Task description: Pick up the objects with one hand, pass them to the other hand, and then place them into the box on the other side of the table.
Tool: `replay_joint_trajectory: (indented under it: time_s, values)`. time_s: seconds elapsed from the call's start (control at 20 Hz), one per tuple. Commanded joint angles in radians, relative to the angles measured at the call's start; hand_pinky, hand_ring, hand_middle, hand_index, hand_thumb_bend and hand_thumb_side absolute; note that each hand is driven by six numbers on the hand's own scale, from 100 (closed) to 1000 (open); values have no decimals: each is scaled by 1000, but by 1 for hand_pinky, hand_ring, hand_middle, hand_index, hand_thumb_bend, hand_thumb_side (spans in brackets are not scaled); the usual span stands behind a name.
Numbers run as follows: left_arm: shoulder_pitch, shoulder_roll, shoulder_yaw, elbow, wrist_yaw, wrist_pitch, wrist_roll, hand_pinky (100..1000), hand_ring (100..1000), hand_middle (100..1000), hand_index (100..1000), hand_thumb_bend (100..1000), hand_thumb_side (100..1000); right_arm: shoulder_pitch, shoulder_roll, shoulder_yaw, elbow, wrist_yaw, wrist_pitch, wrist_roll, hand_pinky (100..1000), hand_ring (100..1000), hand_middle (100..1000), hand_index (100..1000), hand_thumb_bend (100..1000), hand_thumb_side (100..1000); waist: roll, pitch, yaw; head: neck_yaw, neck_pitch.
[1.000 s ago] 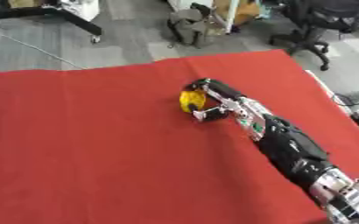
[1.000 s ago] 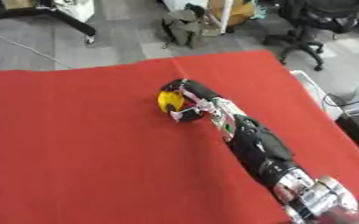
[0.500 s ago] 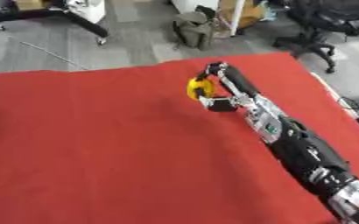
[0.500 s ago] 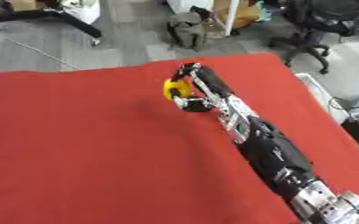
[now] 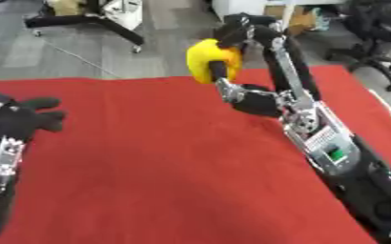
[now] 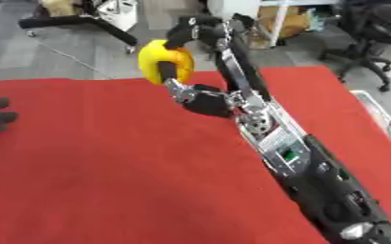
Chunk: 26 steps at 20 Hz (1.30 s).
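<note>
One rounded yellow object (image 5: 209,61) raised above the red cloth tabletop (image 5: 149,157) at 12 o'clock, right hand (image 5: 236,38) with fingers curled round it, left hand (image 5: 19,125) at 9 o'clock, fingers relaxed and spread, holding nothing

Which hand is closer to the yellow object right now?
Right. The right hand has its fingers and thumb curled round the yellow object, holding it up over the table's far edge. The left hand is at the left edge, well apart from it, over the red cloth.
</note>
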Motion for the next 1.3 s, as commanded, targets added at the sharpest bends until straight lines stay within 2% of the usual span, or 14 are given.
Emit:
replay_joint_trajectory:
  time_s: [0.05, 0.55, 0.95, 1.1, 1.3]
  values:
    - [-33, -11, -29, -17, 41, 13, -54, 1000, 774, 767, 572, 346, 777, -24, 17, 35, -53, -44, -24, 55, 827, 650, 323, 487, 100, 100, 1, -24, -2, 35, 8]
    - [-83, -56, -97, -17, 80, 41, -144, 1000, 789, 784, 585, 370, 768, -35, 63, 88, -55, -129, -50, 153, 841, 650, 318, 486, 100, 100, -1, -22, -6, 125, 20]
    - [-101, -81, -117, -17, 76, 5, -220, 1000, 815, 813, 627, 438, 653, -36, 81, 115, -55, -163, -47, 210, 850, 650, 314, 485, 100, 100, -2, -20, -5, 123, 33]
    - [-108, -90, -122, -17, 83, -12, -218, 1000, 825, 828, 646, 468, 632, -34, 86, 120, -55, -173, -41, 222, 854, 650, 312, 485, 100, 100, -3, -20, -5, 118, 38]
    - [-113, -98, -131, -17, 92, -28, -212, 1000, 833, 847, 662, 506, 650, -31, 91, 127, -55, -185, -36, 237, 858, 650, 311, 484, 100, 100, -4, -19, -6, 109, 43]
